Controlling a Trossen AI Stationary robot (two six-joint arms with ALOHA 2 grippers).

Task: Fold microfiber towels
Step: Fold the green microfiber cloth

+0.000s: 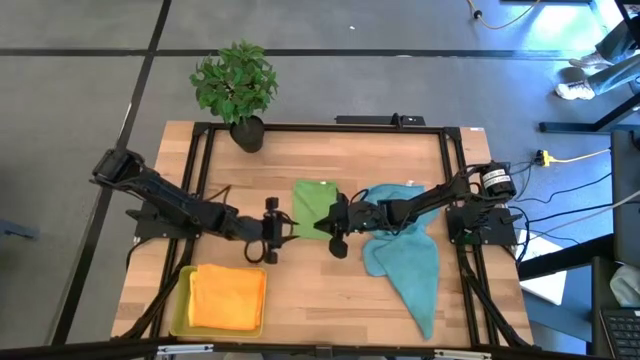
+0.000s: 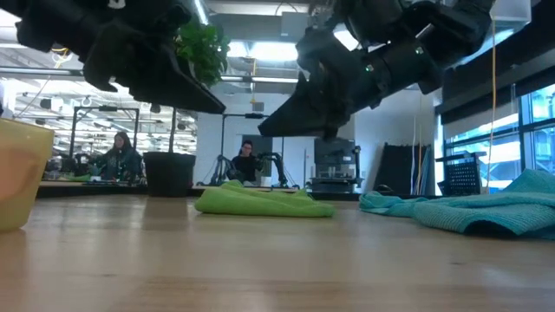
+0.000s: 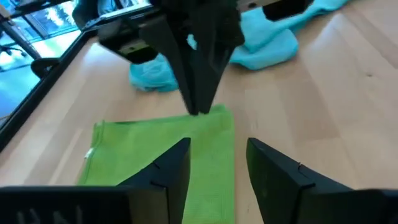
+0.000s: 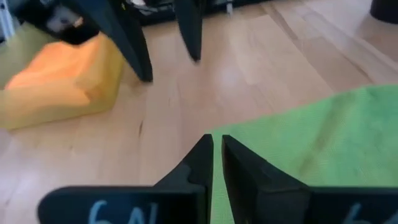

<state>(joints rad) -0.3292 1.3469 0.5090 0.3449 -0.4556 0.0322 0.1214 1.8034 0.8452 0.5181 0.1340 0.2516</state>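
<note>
A green towel [image 1: 312, 203] lies folded flat on the wooden table's middle; it also shows in the left wrist view [image 3: 155, 149] and the right wrist view [image 4: 323, 143]. My left gripper [image 3: 217, 155] hovers open over the towel's near edge, nothing between its fingers. My right gripper [image 4: 216, 149] faces it, shut on nothing, its tip [image 3: 199, 106] well above the middle of the towel's near part. In the low view both grippers [image 2: 221, 108] [image 2: 269, 130] stand clear of the table. A teal towel lies rumpled on the table at the right. An orange towel [image 1: 228, 298] lies folded in the yellow tray [image 1: 182, 305].
A potted plant [image 1: 238, 85] stands at the table's far edge, left of the middle. The yellow tray sits at the near left corner. Bare wood [image 1: 320, 295] lies between the tray and the teal towel. People sit at desks in the room beyond [image 2: 247, 160].
</note>
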